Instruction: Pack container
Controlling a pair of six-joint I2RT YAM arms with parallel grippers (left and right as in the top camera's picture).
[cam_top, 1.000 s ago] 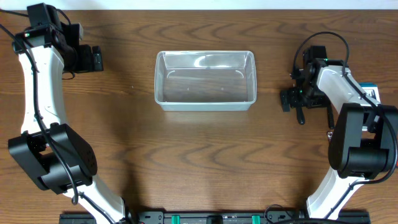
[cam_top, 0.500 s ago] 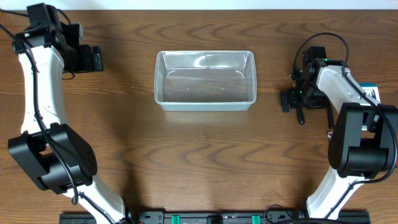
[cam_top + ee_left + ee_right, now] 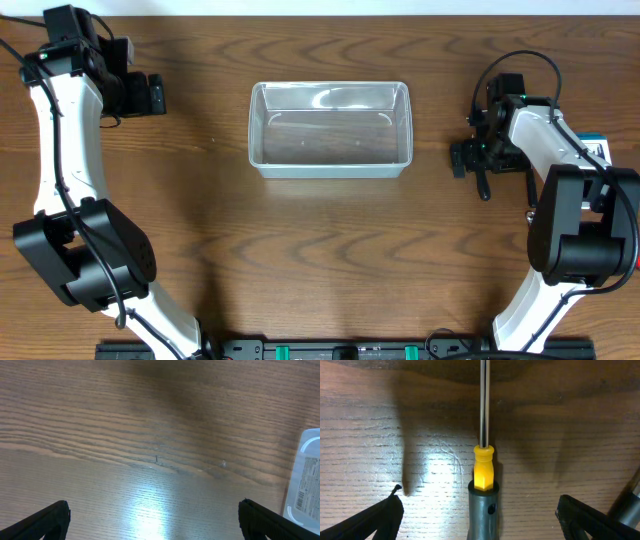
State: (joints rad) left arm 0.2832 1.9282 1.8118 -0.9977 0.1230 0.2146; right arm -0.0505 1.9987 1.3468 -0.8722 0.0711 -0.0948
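Note:
The clear plastic container [image 3: 256,130] stands empty at the middle of the table; its corner shows at the right edge of the left wrist view [image 3: 306,480]. My left gripper [image 3: 157,95] is open and empty above bare wood at the far left [image 3: 155,520]. My right gripper [image 3: 474,162] is open at the right [image 3: 480,517]. A screwdriver [image 3: 483,467] with a grey handle, yellow collar and metal shaft lies on the table between its fingers, which are well apart from it on both sides. In the overhead view the screwdriver is mostly hidden under the gripper.
A small blue-and-white box [image 3: 597,147] lies by the right arm at the table's right edge. A grey rod-like object [image 3: 626,505] shows at the right wrist view's lower right. The table [image 3: 330,250] is brown wood.

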